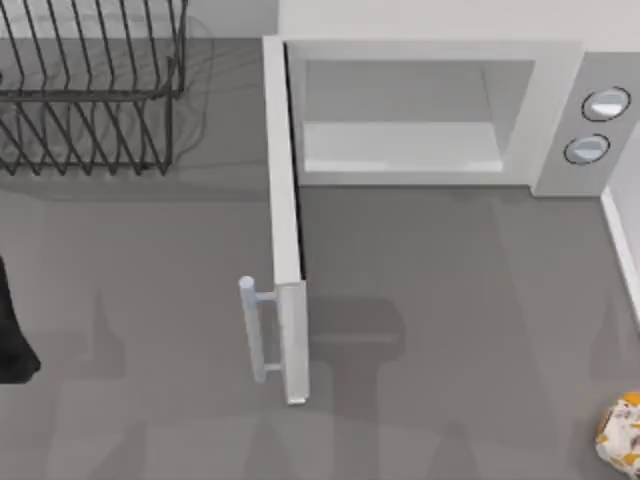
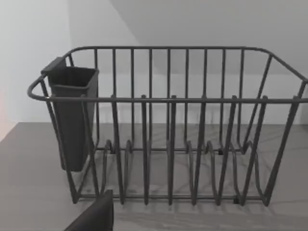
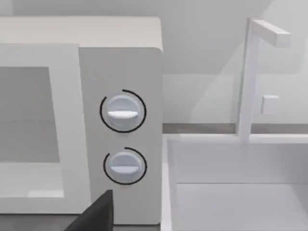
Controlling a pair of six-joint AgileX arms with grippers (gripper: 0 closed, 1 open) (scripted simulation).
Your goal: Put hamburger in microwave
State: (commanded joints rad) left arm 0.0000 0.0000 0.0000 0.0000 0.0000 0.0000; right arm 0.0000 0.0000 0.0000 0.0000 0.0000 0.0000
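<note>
The microwave point(image 1: 430, 50) stands at the back of the table, right of centre, its pale grey cavity point(image 1: 400, 150) showing. Its door point(image 1: 285, 230) is swung fully open toward the table's front, with the bar handle point(image 1: 255, 330) on its left face. Two round knobs point(image 1: 605, 103) point(image 1: 586, 149) sit on the right panel, and the right wrist view faces that panel point(image 3: 120, 62). The hamburger point(image 1: 625, 432) lies on the table at the front right corner, cut by the top view's edge. A dark part of my left arm point(image 1: 10, 340) sits at the far left. My left gripper point(image 2: 91, 219) points at the rack, my right gripper point(image 3: 94, 216) at the knobs.
A black wire rack point(image 1: 90, 90) stands at the back left, with a dark cup holder point(image 2: 72, 115) hung on one end. A white basin point(image 3: 240, 192) with an upright white post point(image 3: 250, 77) adjoins the microwave's right side. The open door splits the table's front area.
</note>
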